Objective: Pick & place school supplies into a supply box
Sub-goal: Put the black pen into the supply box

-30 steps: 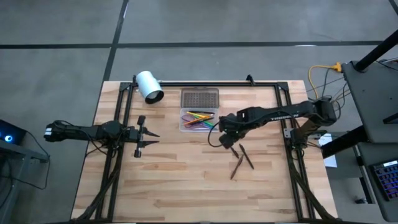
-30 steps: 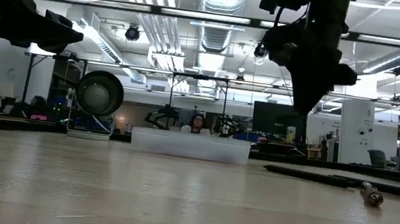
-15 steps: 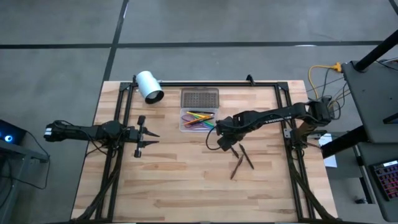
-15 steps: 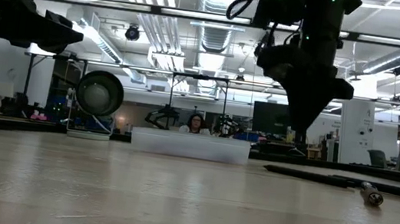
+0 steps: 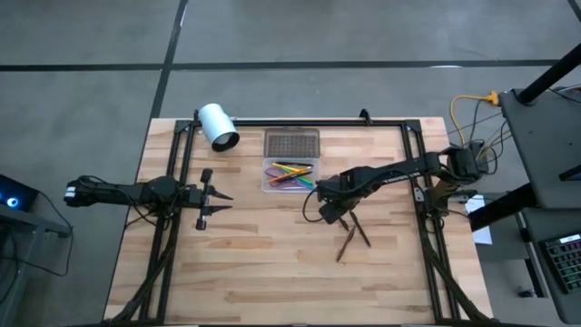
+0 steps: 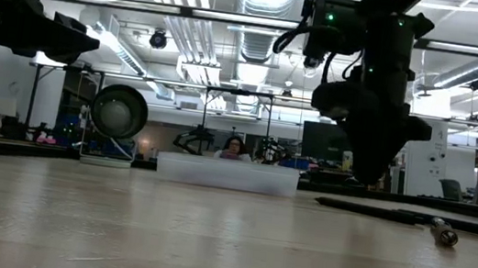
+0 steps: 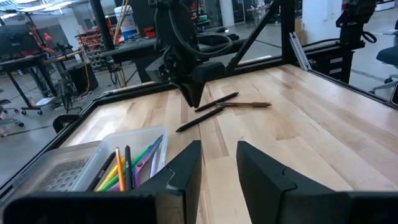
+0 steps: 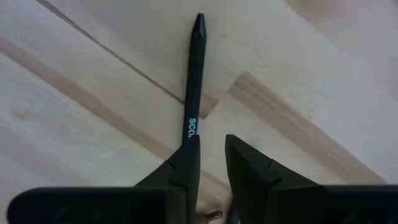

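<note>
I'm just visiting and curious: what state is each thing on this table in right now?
supply box: open, coloured pens inside
lid: off, flat behind the box
dark pens: loose on the table
white lamp: standing on its base
right gripper: open, low over a dark pen
left gripper: open, empty, waiting at the left

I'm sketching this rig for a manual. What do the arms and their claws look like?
Both arms are dark, slim and jointed. The right arm carries pale lettering along its link and a small green light on the wrist housing. Each claw, left claw and right claw, has two flat, black, wedge-shaped fingers. Yellow and dark cables run at the right arm's base.
</note>
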`<state>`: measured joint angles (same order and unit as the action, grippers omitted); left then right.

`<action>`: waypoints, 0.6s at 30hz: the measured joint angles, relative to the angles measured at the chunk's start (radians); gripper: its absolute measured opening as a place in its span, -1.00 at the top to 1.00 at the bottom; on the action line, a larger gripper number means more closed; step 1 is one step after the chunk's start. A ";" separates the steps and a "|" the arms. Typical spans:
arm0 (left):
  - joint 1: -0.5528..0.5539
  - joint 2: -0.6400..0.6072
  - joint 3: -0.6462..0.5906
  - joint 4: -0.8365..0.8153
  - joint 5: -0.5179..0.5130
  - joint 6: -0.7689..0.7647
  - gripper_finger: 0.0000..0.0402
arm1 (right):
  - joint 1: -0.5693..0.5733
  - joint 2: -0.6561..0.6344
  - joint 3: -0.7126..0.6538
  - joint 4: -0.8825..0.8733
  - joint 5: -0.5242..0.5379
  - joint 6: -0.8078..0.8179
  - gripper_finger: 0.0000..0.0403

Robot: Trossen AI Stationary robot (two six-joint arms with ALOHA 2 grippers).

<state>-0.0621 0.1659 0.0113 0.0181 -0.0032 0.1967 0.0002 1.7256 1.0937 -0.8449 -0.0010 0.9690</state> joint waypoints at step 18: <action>0.000 0.004 0.000 0.000 0.000 0.000 0.57 | 0.022 0.000 -0.015 0.049 -0.004 0.001 0.66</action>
<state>-0.0620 0.1699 0.0113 0.0181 -0.0036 0.1967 0.0221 1.7252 1.0782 -0.7957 -0.0050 0.9699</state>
